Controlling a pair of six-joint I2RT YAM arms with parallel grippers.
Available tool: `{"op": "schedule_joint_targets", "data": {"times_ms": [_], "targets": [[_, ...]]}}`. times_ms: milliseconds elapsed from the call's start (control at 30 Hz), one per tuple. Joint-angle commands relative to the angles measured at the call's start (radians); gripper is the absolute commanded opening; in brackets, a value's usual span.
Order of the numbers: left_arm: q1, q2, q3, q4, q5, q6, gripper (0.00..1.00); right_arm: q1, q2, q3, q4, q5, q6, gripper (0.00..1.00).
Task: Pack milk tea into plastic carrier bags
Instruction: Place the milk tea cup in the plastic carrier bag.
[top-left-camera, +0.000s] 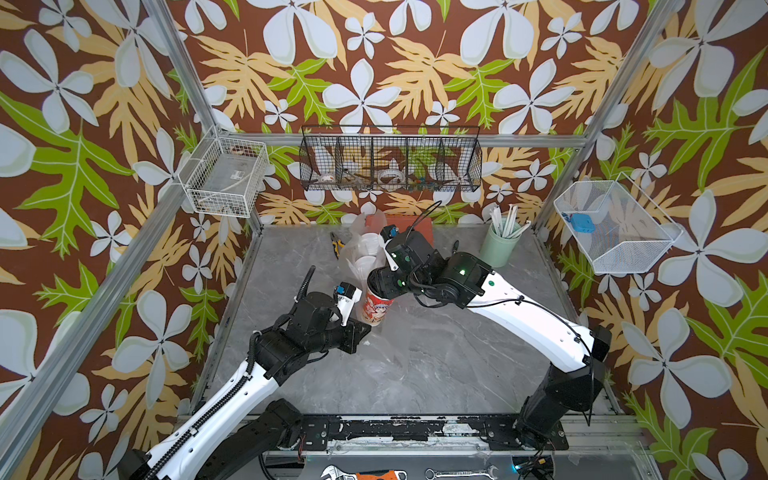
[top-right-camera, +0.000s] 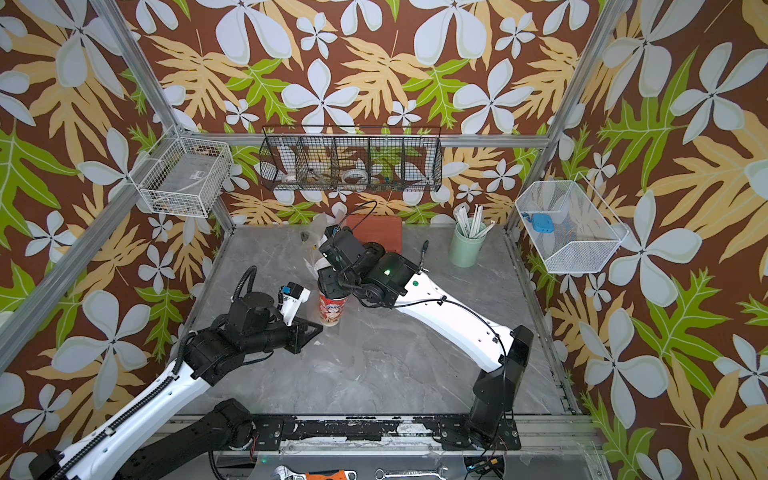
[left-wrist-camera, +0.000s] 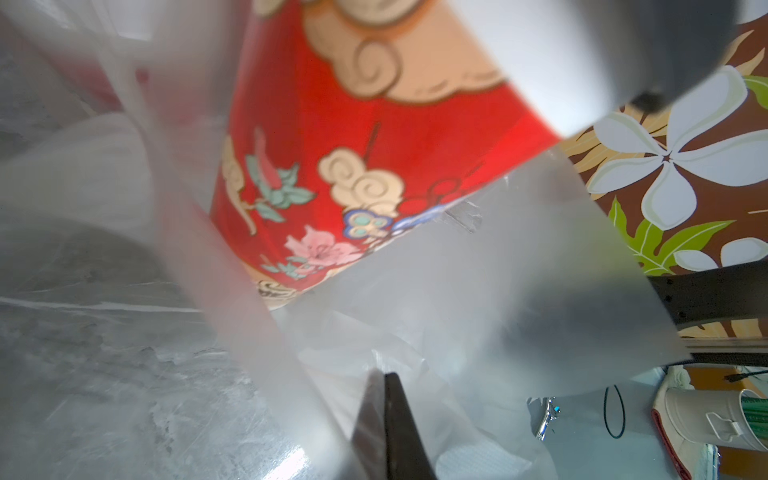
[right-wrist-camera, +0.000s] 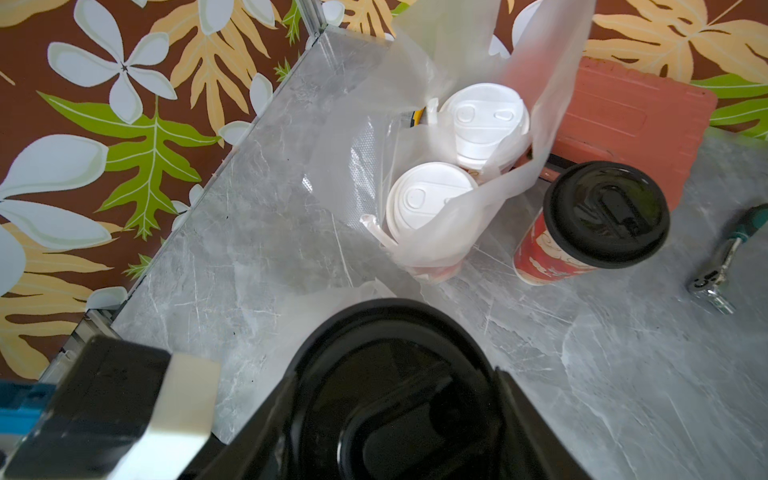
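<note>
My right gripper (right-wrist-camera: 397, 374) is shut on a red milk tea cup with a black lid (top-left-camera: 376, 307), its jaws on either side of the lid (right-wrist-camera: 390, 424). My left gripper (left-wrist-camera: 384, 386) is shut on the thin film of a transparent plastic carrier bag (left-wrist-camera: 498, 291) right beside that cup's base (left-wrist-camera: 353, 166). In both top views it sits low by the cup (top-right-camera: 330, 311). At the back stands another carrier bag (right-wrist-camera: 536, 124) holding two white-lidded cups (right-wrist-camera: 428, 195). A second black-lidded cup (right-wrist-camera: 598, 220) stands next to that bag.
A red box (right-wrist-camera: 631, 120) lies at the back wall. A mint-green cup of straws (top-left-camera: 500, 247) stands back right. A ratchet tool (right-wrist-camera: 723, 266) and pliers (top-left-camera: 336, 245) lie on the grey table (top-left-camera: 436, 365). Wire baskets (top-left-camera: 390, 160) hang on the walls.
</note>
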Motion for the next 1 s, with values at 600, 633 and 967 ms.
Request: {"op": "schedule_joint_targets", "data": {"times_ms": [600, 633, 967], "targets": [[-0.001, -0.062, 0.006, 0.062, 0.019, -0.004, 0.0, 0.076, 0.07, -0.097, 0.034, 0.109, 0.019, 0.41], [-0.001, -0.064, 0.004, 0.063, 0.017, -0.005, 0.0, 0.079, 0.076, -0.1, 0.032, 0.109, 0.024, 0.4], [-0.001, -0.08, -0.002, 0.067, 0.018, -0.012, 0.0, 0.093, 0.082, -0.255, 0.143, 0.096, 0.083, 0.38]]}}
